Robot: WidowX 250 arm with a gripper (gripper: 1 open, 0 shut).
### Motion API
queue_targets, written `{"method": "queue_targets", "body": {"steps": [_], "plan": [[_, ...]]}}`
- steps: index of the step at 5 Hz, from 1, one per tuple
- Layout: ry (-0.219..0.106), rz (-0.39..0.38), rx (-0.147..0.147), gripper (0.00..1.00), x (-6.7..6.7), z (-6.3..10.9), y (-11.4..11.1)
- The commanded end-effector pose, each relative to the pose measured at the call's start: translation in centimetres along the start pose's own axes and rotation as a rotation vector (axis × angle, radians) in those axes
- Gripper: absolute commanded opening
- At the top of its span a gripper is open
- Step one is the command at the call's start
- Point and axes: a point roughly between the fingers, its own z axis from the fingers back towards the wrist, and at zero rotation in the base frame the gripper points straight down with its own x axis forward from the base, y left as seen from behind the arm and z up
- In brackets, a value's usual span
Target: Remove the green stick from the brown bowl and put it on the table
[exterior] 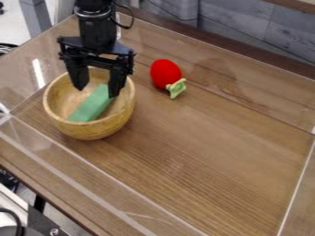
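The green stick (pixel 91 105) lies slanted inside the brown bowl (pixel 76 126), which sits at the left of the table (pixel 197 157). My black gripper (pixel 98 87) points straight down over the bowl's far side, open. Its two fingers (pixel 117 83) straddle the upper end of the stick and reach down to about rim height. Whether the fingers touch the stick I cannot tell.
A red strawberry toy (pixel 167 73) with a small green leaf (pixel 178 88) lies just right of the bowl. Low clear acrylic walls (pixel 74 198) edge the tabletop. Bare wood stretches to the right and front of the bowl.
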Motion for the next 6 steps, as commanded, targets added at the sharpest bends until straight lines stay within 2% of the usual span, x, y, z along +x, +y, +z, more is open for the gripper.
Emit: {"method": "queue_targets", "body": {"steps": [1, 2, 6], "plan": [[-0.048, 0.0, 0.01, 1.0, 0.7, 1.1, 0.0], [-0.051, 0.001, 0.011, 1.0, 0.8, 1.2, 0.0], [-0.031, 0.077, 0.028, 1.0, 1.2, -2.7, 1.7]]}}
